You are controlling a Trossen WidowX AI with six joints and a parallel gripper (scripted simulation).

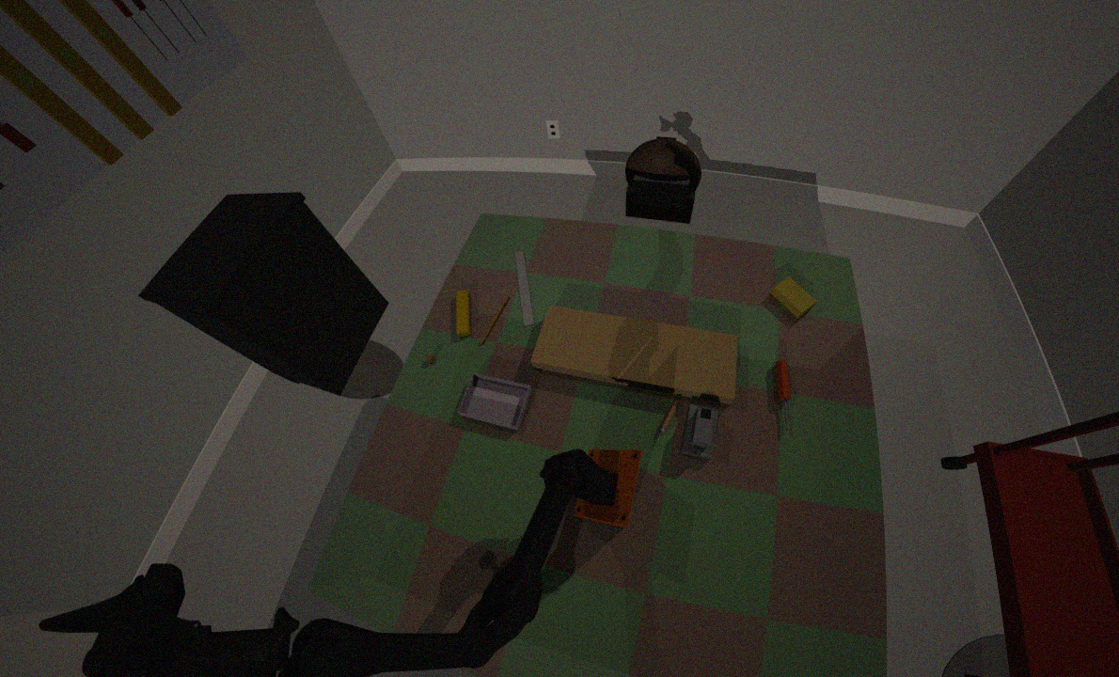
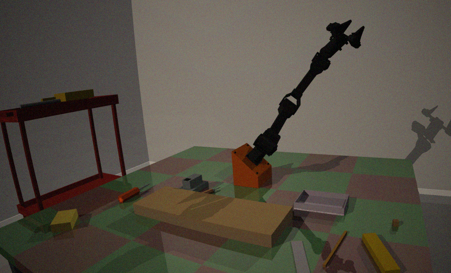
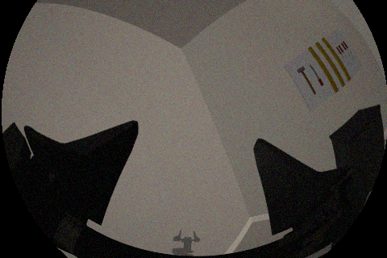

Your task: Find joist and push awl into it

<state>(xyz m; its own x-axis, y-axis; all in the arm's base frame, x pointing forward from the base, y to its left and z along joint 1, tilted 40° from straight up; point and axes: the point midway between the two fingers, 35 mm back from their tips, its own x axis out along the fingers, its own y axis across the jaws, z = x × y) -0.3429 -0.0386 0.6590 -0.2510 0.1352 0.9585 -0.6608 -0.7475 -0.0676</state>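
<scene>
My gripper (image 2: 357, 24) (image 3: 199, 137) is open and empty, raised high above the table and pointing at the walls. It is far from every tool. The grey stud finder (image 1: 701, 431) (image 2: 192, 182) sits on the table beside the tan floor panel (image 1: 589, 337) (image 2: 247, 217), on the arm's side. The awl (image 1: 669, 415) (image 2: 209, 191) lies beside the stud finder, partly hidden by the panel in the exterior view. The pale tray (image 1: 487, 421) (image 2: 318, 209) stands by the panel's other end and looks empty. No hole is visible in the panel, part of which is in shadow.
The orange arm base (image 1: 626, 488) (image 2: 244, 174) stands behind the panel. An orange-handled tool (image 1: 782, 380) (image 2: 129, 195) and yellow block (image 1: 792, 298) (image 2: 64, 220) lie at one side. A grey strip (image 1: 524, 289), thin stick (image 1: 495, 320) and yellow bar (image 1: 463, 314) lie at the other.
</scene>
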